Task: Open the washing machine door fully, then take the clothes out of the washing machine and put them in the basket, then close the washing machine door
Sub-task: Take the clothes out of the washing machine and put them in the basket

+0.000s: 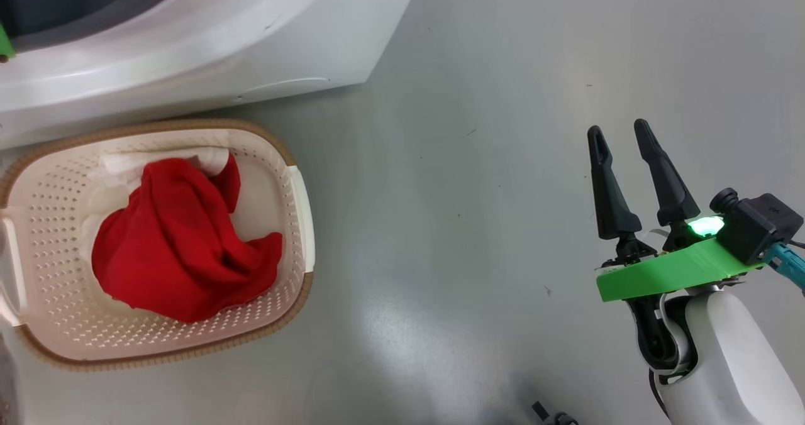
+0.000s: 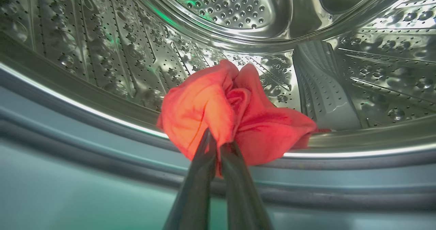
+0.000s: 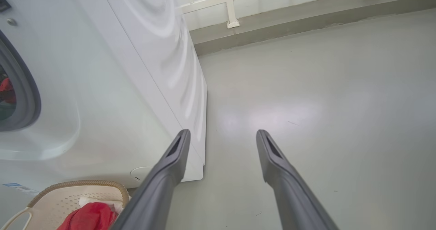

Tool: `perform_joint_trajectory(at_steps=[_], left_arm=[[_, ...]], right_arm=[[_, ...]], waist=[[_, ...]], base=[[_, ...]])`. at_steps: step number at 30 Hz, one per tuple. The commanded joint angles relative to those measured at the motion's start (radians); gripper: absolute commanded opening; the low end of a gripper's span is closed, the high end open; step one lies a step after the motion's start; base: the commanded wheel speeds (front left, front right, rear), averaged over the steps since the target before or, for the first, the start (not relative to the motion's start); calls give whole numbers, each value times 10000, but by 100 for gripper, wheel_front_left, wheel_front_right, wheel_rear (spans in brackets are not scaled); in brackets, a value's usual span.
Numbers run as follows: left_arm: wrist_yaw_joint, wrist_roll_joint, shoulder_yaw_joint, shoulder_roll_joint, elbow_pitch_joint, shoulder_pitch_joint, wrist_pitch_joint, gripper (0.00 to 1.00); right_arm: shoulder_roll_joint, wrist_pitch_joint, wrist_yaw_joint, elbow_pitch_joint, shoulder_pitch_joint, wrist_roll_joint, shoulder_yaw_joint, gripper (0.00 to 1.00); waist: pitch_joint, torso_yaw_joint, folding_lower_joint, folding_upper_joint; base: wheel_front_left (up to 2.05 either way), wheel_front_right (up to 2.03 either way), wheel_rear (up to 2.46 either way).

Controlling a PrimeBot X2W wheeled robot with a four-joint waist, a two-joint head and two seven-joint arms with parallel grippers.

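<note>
In the left wrist view my left gripper [image 2: 218,142] is shut on a bright red garment [image 2: 269,128]. The garment bunches over the lower lip of the steel drum [image 2: 238,12], just above the grey gasket [image 2: 102,162]. The white washing machine [image 1: 188,41] stands at the top left of the head view, its door out of view. In front of it sits the basket [image 1: 38,211], holding red clothes [image 1: 182,242] and a white cloth [image 1: 126,161]. My right gripper [image 1: 618,129] hovers open over the floor to the right, holding nothing; its spread fingers [image 3: 177,155] point past the washer's corner [image 3: 201,121].
Grey floor [image 1: 471,192] stretches between the basket and my right arm. In the right wrist view a raised ledge and white wall [image 3: 272,22] run behind the washer, and the basket [image 3: 51,199] shows at the lower left.
</note>
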Motion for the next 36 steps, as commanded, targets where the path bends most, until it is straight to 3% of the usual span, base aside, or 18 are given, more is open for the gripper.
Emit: perform_joint_trajectory(at_steps=[1, 6, 12, 25, 36], left_arm=[[118, -83, -39, 474, -159, -106, -147, 0], [38, -239, -21, 313, -193, -77, -520, 0], [-391, -610, 75, -100, -1183, 605, -1012, 0], [-716, -791, 428, -885, -7191, 4463, -1025, 0], [-1102, -606, 940, -1418, -10972, 6982, -1026, 0]], right_arm=[[8, -63, 65, -210, 8, 9, 132, 100], [8, -63, 65, -210, 22, -26, 90, 100], [8, -63, 65, -209, 113, -105, -25, 100], [9, -63, 65, -275, 510, -435, -328, 100], [9, -63, 65, -300, 815, -610, -332, 100]], waist=[[-41, 43, 0, 0], [-125, 131, 0, 0], [-420, 340, 0, 0], [-924, 759, 0, 0], [-1216, 974, 0, 0]], base=[[0, 0, 0], [0, 0, 0], [0, 0, 0], [0, 0, 0], [0, 0, 0]])
